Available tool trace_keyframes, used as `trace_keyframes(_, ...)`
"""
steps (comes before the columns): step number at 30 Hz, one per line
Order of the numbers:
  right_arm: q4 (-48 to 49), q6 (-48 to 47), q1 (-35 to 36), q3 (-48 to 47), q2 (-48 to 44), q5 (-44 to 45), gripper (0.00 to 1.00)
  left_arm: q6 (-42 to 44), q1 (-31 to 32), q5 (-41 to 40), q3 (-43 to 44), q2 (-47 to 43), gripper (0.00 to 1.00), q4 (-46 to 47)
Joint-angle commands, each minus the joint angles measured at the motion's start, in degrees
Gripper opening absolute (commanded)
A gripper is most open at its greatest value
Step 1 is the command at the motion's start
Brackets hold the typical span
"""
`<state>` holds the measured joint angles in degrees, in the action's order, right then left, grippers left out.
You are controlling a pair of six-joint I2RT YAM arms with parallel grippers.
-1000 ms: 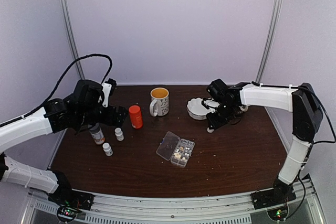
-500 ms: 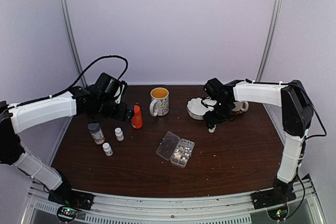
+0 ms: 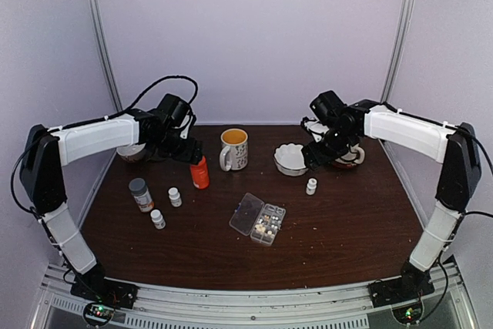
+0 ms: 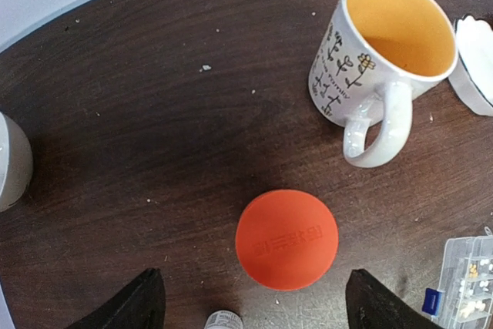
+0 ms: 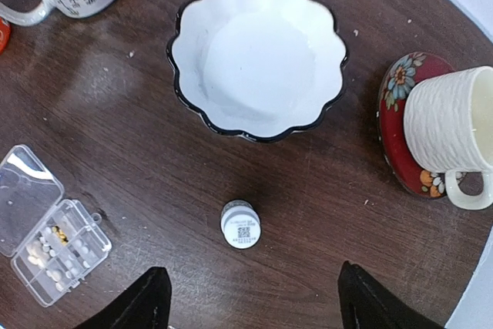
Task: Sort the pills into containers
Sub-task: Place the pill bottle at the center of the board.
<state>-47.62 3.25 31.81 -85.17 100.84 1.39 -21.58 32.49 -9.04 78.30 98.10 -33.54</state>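
Observation:
The clear organizer box (image 3: 258, 219) lies lid-open in the middle of the table, with whitish and tan pills (image 5: 54, 256) in its containers (image 5: 65, 248); its corner also shows in the left wrist view (image 4: 466, 290). My left gripper (image 4: 256, 306) is open and hovers over the orange bottle (image 4: 286, 239), one finger on each side of it, not touching. My right gripper (image 5: 254, 298) is open above a small white bottle (image 5: 240, 223), which stands alone on the table (image 3: 311, 186). From above, the left gripper (image 3: 187, 152) sits just behind the orange bottle (image 3: 199, 172).
A flowered mug (image 3: 233, 149) stands between the arms. Near the right gripper (image 3: 317, 153) are a white scalloped bowl (image 5: 258, 55) and a white cup on a red saucer (image 5: 451, 132). At left are a grey-capped bottle (image 3: 141, 194) and two small white bottles (image 3: 175, 196) (image 3: 158, 219).
The right gripper opened, let go of the small white bottle and lifted back from it. The left arm came down over the orange bottle.

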Motion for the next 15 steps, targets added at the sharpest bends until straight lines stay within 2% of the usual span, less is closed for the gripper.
trace_keyframes(1, 2.2, 1.1, 0.2, 1.3, -5.3, 1.2, 0.8, 1.1, -0.8, 2.8, 4.6, 3.2, 0.84, -2.8)
trace_keyframes(6, 5.6, 1.1, 0.2, 5.2, -9.9, 1.5, 0.81, 0.9, -0.8, 3.9, 6.1, 5.8, 0.88, -3.5)
trace_keyframes(12, 4.9, 1.0, 0.3, 6.0, -10.7, 1.5, 0.81, 0.6, -0.8, 5.2, 6.8, 7.5, 0.86, -3.6)
trace_keyframes(15, 5.3, 1.3, 0.3, 6.8, -10.9, 1.4, 0.81, 0.9, -0.7, 5.7, 6.8, 7.8, 0.89, -3.8)
